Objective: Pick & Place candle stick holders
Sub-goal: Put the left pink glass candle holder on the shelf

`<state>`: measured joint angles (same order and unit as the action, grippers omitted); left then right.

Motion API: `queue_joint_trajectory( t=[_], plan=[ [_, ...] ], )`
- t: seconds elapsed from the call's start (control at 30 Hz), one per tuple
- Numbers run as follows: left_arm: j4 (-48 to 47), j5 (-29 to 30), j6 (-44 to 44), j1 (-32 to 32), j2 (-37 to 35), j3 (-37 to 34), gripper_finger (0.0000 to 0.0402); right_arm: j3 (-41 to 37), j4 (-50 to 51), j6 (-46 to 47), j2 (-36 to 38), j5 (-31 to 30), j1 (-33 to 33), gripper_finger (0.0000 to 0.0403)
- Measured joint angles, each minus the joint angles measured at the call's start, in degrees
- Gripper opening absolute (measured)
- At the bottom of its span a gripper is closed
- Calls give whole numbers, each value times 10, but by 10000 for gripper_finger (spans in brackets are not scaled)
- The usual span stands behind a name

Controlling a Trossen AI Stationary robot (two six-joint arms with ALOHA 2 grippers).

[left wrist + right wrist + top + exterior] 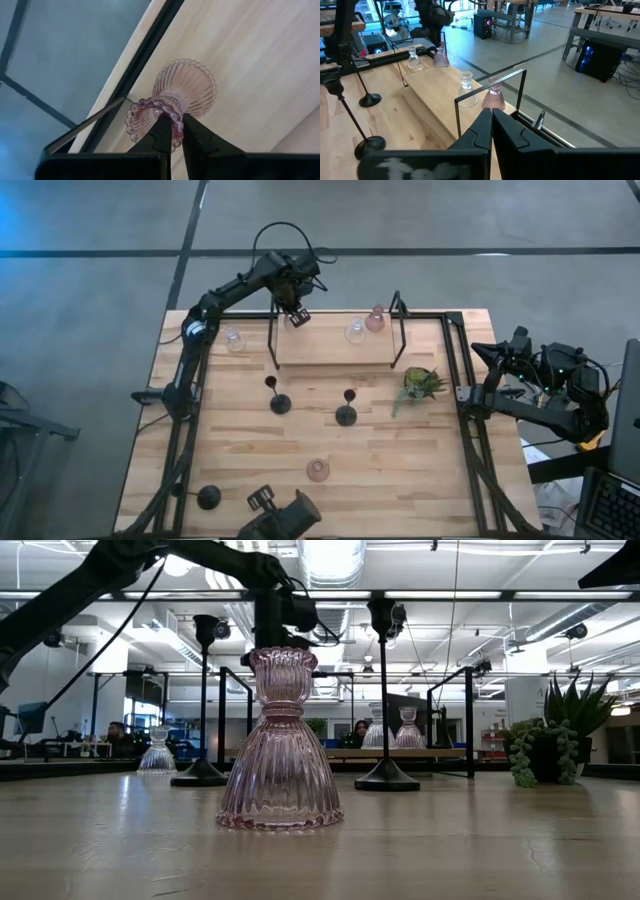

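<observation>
The left gripper pinches a pink glass holder by its rim, above the far left end of the shelf, probably to set it there. The right gripper, closed and empty, waits by the table's right edge.

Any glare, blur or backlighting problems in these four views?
High view: blue glare in the top-left corner. Low view: bright ceiling lights backlight the near pink holder; the table's front edge is soft. Left wrist view: left pincer shut on a pink holder. Right wrist view: right pincer blurred.
</observation>
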<state>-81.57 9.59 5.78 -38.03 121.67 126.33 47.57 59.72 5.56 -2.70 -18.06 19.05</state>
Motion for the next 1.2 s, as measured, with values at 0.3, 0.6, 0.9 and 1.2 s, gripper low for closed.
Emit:
queue_joint_trajectory(
  t=[0.3,0.6,0.9,1.2],
  plan=[
    [20,35,-8,4,17,0,25,0,0,0,0,0,0,8],
    [17,51,-30,6,29,0,25,0,0,0,0,0,0,8],
    [5,52,-39,8,37,0,25,0,0,0,0,0,0,8],
    [16,38,-29,11,38,0,25,0,0,0,0,0,0,8]
  ],
)
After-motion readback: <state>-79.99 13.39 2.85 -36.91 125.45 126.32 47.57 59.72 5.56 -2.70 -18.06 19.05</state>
